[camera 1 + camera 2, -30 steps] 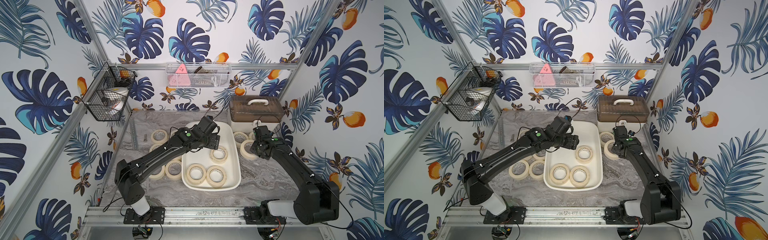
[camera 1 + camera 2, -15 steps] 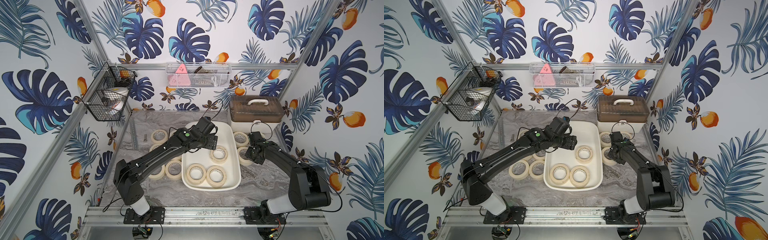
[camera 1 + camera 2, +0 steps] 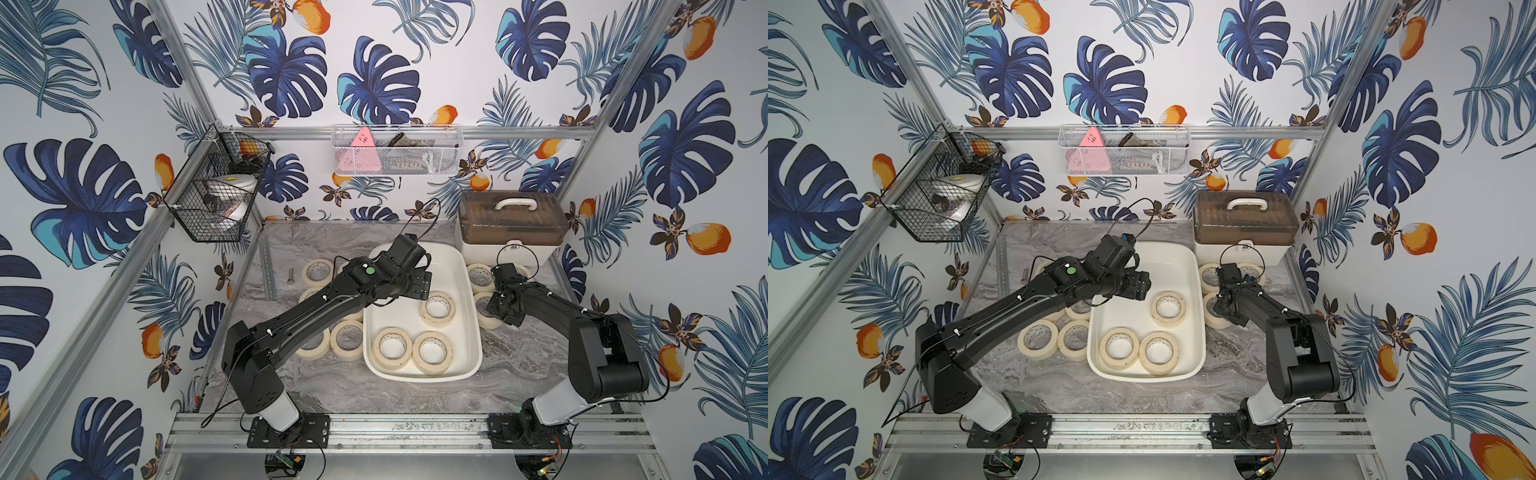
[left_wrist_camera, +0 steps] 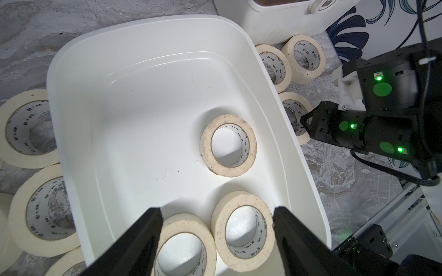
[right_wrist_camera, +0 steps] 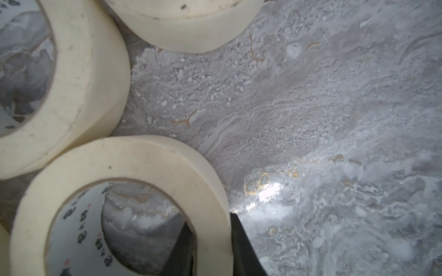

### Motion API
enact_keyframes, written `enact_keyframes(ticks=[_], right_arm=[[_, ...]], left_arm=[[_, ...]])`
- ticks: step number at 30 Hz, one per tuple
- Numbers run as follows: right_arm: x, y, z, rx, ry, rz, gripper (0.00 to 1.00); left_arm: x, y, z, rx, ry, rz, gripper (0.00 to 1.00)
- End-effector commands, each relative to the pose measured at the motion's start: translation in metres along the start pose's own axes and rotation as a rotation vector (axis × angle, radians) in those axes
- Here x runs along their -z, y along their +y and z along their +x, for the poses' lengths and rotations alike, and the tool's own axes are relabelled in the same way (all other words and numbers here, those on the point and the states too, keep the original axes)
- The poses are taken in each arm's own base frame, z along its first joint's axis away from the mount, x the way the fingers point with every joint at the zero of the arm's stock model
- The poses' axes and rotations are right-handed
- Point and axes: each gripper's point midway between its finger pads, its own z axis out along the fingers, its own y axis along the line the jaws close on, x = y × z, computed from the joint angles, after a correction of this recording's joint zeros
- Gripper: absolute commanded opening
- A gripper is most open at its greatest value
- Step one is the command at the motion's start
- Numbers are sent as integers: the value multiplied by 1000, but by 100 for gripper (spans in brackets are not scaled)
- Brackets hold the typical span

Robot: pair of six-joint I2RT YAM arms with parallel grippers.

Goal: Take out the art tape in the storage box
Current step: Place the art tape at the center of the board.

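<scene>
At the middle of the marble tabletop (image 3: 332,390) sits the white storage box (image 3: 449,266), lidless, long sides running front to back. 3 art tape rolls lie flat inside: a lone roll (image 3: 437,323) by the box's right wall abt mid-length, plus a front-left roll (image 3: 379,349) and a front-right roll (image 3: 446,353) side by side at the box's front end. Back half of the box floor is bare.

My left gripper (image 4: 216,210) hangs over the box w/ jaws spread wide and nothing btwn them. In the left wrist view its fingers (image 4: 143,239) stand either side of the two front rolls.

My right gripper (image 5: 209,219) is outside the box, low by its right wall. Jaws are pinched nearly together on the wall of the held roll (image 5: 124,162), one finger inside the core and the other on the outer face. In a top view this roll sits just beside the box's right rim. Can't tell if it rests on the tabletop or is a touch off it.

More rolls lie flat on the tabletop. A back-right roll (image 3: 480,287) lies in front of the cream case w/ brown see-through lid (image 3: 513,222), which stands at the back right corner. Left-side rolls (image 3: 347,355) line the box's left wall, some partly under my left arm.
</scene>
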Motion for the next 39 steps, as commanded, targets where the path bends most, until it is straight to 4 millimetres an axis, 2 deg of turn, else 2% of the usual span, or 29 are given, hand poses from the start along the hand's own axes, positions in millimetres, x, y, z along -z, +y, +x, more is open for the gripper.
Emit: enact_keyframes(ticks=[1, 4, 11, 15, 19, 27, 31, 39], right_arm=[[-2, -1, -8, -21, -33, 8, 0], [-3, 0, -8, -25, -31, -3, 0], [1, 2, -11, -35, -59, -40, 31], [13, 3, -17, -34, -73, -55, 38], [28, 2, -23, -55, -95, -74, 54], [78, 21, -36, -56, -120, -254, 60], [102, 38, -37, -26, -92, -368, 62], [142, 62, -28, -3, -37, -527, 66]], left_arm=[[1, -3, -4, 20, -8, 21, 81], [1, -4, -4, 22, -8, 23, 81], [3, -6, -4, 25, -7, 36, 81], [6, -7, -5, 27, -12, 41, 81], [7, -7, -5, 28, -11, 44, 82], [0, -8, 0, 36, 6, 52, 82], [-6, -7, 5, 43, 15, 52, 82], [-35, 0, 24, 62, 63, 29, 81]])
